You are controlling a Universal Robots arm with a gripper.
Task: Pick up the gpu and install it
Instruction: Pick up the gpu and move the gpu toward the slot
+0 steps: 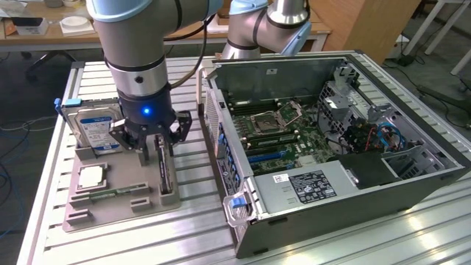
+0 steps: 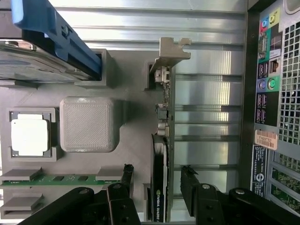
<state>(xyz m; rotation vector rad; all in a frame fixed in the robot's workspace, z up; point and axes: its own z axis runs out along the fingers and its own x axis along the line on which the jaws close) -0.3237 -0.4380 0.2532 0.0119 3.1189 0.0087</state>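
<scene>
Silver metal bracket (image 2: pixel 171 51) on thin black gpu card (image 2: pixel 159 187) is shown by wrist view; open grey computer case (image 1: pixel 331 215) by exterior view. Arm (image 1: pixel 136 49) is held vertical, jaws open astride card.

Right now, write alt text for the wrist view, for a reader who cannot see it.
Open jaws straddle the gpu, a black card standing on edge in a gray holder, without touching it. The holder also carries a processor, a green memory stick and a hard drive; a computer case stands beside it.
</scene>
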